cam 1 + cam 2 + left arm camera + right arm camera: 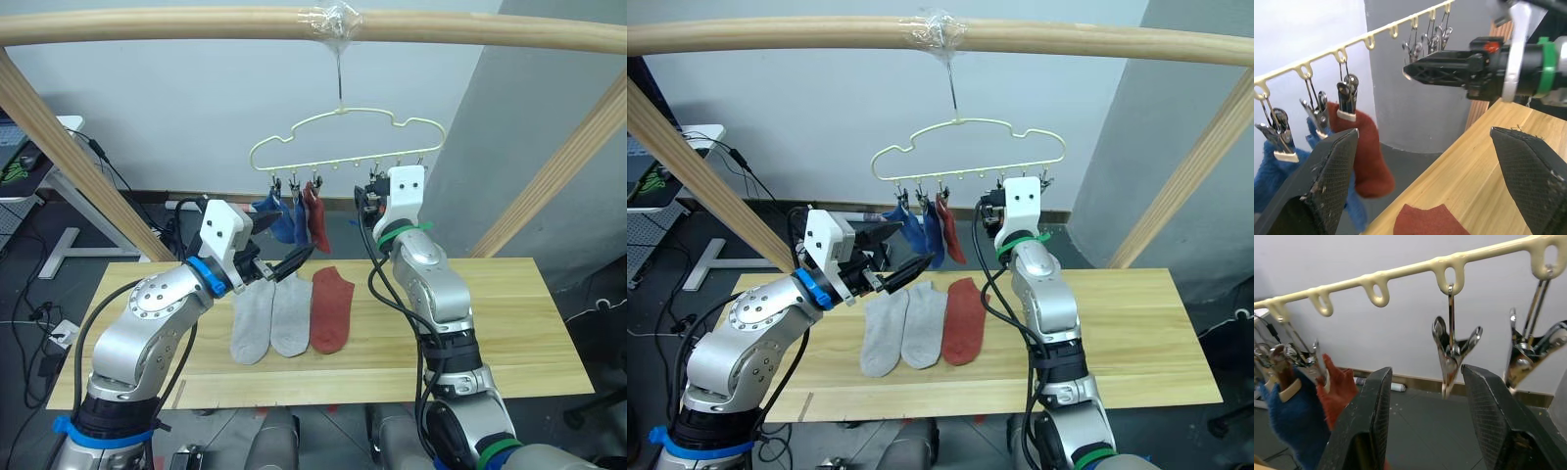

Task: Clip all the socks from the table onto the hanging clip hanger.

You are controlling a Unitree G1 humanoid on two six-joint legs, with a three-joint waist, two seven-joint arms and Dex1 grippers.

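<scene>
Three socks lie side by side on the table (509, 323): two grey socks (271, 319) touching each other and a red sock (332, 308) just beside them toward the robot's right. Above the table's far edge, the clip hanger (345, 137) hangs by its hook from a thick wooden pole (147, 26), where clear tape is wrapped around the hook. Two blue socks (286, 219) and another red sock (315, 217) hang from the clips at the hanger's left end; the clips (1452, 352) farther right are bare.

The left gripper (276, 264) hovers over the grey socks, its fingers spread wide with nothing between them. The right gripper (1425, 416) is raised close under the hanger's lower bar, near an empty clip, its fingers also parted and holding nothing.

The table is light wood with visible grain, set inside a frame of slanted wooden poles. Behind it is a pale wall with a grey panel on the right, a dark floor, and a white desk (59, 186) with cables on the left. No writing can be read.
</scene>
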